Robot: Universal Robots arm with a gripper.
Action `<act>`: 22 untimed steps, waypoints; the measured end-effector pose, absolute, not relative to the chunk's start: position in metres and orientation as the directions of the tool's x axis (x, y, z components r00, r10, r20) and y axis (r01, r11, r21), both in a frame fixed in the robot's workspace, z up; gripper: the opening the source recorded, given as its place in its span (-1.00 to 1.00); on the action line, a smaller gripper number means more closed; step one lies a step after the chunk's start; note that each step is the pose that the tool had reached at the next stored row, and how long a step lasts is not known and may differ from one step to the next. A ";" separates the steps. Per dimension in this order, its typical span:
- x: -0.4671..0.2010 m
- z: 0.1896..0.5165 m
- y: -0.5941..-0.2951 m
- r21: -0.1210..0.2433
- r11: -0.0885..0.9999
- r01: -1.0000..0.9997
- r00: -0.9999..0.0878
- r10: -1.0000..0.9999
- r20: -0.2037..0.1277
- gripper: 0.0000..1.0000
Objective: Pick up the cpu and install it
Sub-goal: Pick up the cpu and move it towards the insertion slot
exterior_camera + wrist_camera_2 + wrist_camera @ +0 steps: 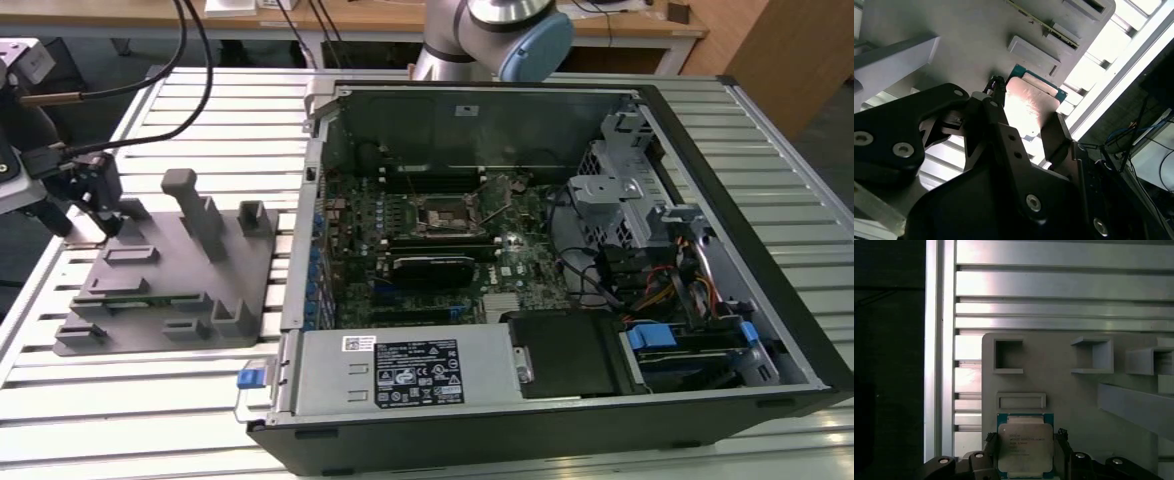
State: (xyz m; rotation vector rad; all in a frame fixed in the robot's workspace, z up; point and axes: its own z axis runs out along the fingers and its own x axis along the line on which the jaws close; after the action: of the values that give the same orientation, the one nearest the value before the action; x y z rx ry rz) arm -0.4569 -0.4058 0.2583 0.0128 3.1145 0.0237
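The tool (1026, 437) is clenched on the cpu (1025, 447). In both wrist views its two dark fingers (1055, 134) press against opposite edges of the chip's green rim, and the silver lid shows between them. The cpu (1029, 102) sits over the grey moulded fixture (1054, 375), close to one of its edges and beside a shallow rectangular recess. The chip is raised off the fixture. In the first wrist view its near edge lies at the picture's bottom border. In the exterior view the tool (80, 200) stands over the fixture's (174, 300) far corner, by the slatted bench's (134, 400) edge on the exterior view's left, and I cannot make out the cpu there. Well apart lies the open computer case (767, 250), its motherboard socket (442, 213) small and hard to make out.
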 end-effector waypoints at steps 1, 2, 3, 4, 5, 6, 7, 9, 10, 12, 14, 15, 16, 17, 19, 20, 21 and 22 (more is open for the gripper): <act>-0.457 0.259 -0.406 0.015 1.000 0.008 -1.000 0.008 -0.027 0.06; -0.457 0.260 -0.406 0.015 1.000 0.008 -1.000 0.008 -0.027 0.06; -0.457 0.260 -0.406 0.015 1.000 0.008 -1.000 0.008 -0.027 0.06; -0.457 0.261 -0.406 0.015 1.000 0.008 -1.000 0.008 -0.027 0.06; -0.457 0.261 -0.406 0.015 1.000 0.008 -1.000 0.008 -0.027 0.06; -0.457 0.262 -0.406 0.015 1.000 0.008 -1.000 0.008 -0.027 0.06; -0.457 0.262 -0.406 0.015 1.000 0.008 -1.000 0.008 -0.027 0.06; -0.457 0.263 -0.406 0.015 1.000 0.008 -1.000 0.008 -0.027 0.06; -0.457 0.263 -0.406 0.015 1.000 0.008 -1.000 0.008 -0.027 0.06; -0.457 0.264 -0.406 0.015 1.000 0.008 -1.000 0.008 -0.027 0.06; -0.457 0.265 -0.406 0.015 1.000 0.008 -1.000 0.008 -0.027 0.06; -0.457 0.265 -0.406 0.015 1.000 0.008 -1.000 0.008 -0.027 0.06; -0.457 0.265 -0.406 0.015 1.000 0.008 -1.000 0.008 -0.027 0.06; -0.457 0.265 -0.406 0.015 1.000 0.008 -1.000 0.008 -0.027 0.06; -0.457 0.266 -0.406 0.015 1.000 0.008 -1.000 0.008 -0.027 0.06; -0.457 0.266 -0.406 0.015 1.000 0.008 -1.000 0.008 -0.027 0.06; -0.457 0.267 -0.406 0.015 1.000 0.008 -1.000 0.008 -0.027 0.06; -0.457 0.267 -0.406 0.015 1.000 0.008 -1.000 0.008 -0.027 0.06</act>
State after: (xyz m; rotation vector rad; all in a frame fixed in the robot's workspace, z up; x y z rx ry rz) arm -0.4569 -0.4058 0.2670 0.0128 3.1145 0.0237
